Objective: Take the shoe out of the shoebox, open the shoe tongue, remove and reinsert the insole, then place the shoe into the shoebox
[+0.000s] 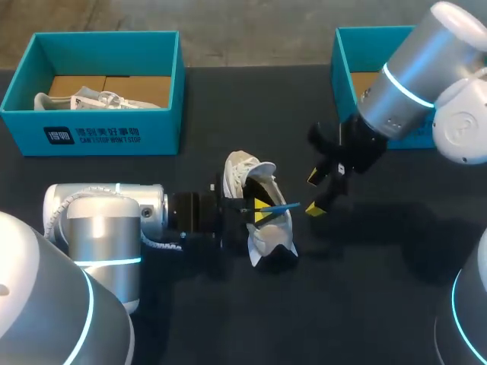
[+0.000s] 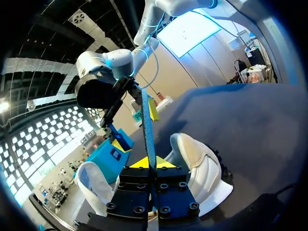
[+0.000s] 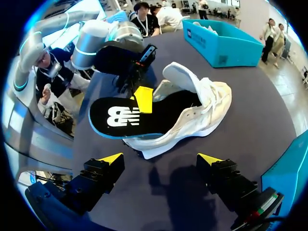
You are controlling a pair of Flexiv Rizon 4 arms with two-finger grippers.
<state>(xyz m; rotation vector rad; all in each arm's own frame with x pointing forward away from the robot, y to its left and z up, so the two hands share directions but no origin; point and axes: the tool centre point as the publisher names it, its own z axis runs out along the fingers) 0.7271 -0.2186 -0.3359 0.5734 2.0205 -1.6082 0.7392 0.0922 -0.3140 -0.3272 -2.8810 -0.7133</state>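
From the head view, a white shoe (image 1: 266,232) lies mid-way across the black table (image 1: 365,304), with the left gripper (image 1: 260,215) clamped on its blue-edged insole (image 1: 281,207). The right gripper (image 1: 321,190) hangs just beside the shoe, fingers spread. A teal shoebox (image 1: 99,135) sits at the far left. From the left wrist, the insole stands edge-on between the pinching yellow tips. From the right wrist, the insole juts from the shoe, and the spread fingers hang over the dark tabletop.

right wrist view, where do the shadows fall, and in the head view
Right wrist view: the right tool casts a shadow on the table between its tips, near the shoe; head view: a faint shadow right of the shoe.
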